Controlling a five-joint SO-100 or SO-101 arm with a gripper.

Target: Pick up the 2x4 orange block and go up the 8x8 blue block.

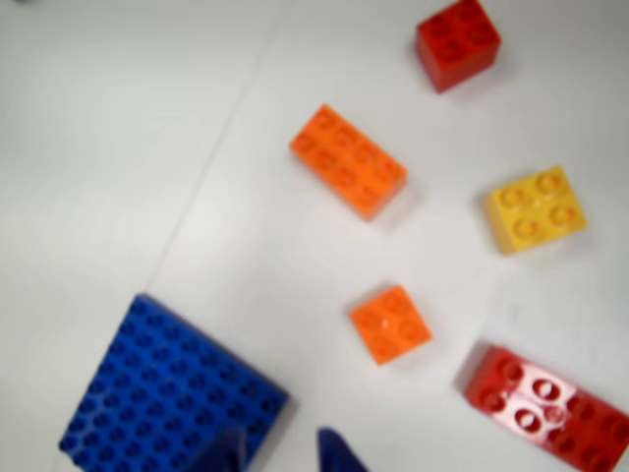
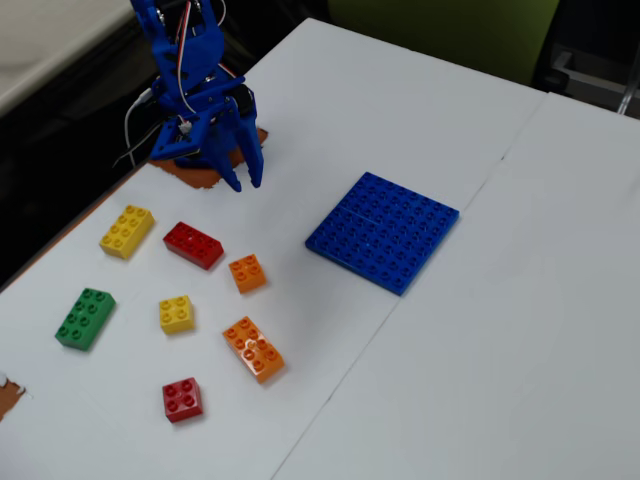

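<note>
The gripper [image 2: 245,181] hangs empty above the table, fingers slightly parted, probably poised to reach out. In the fixed view, the orange 2x4 [image 2: 253,349] lies flat and clear of its neighbours at about 6 o'clock from it, easy to grasp. The blue plate [image 2: 384,230] sits at 4 o'clock, bare for placing.

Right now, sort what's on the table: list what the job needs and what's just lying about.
Needed: long orange brick, blue plate, gripper.

Lying about: small orange brick, long red brick, small red brick, long yellow brick, small yellow brick, green brick.
</note>
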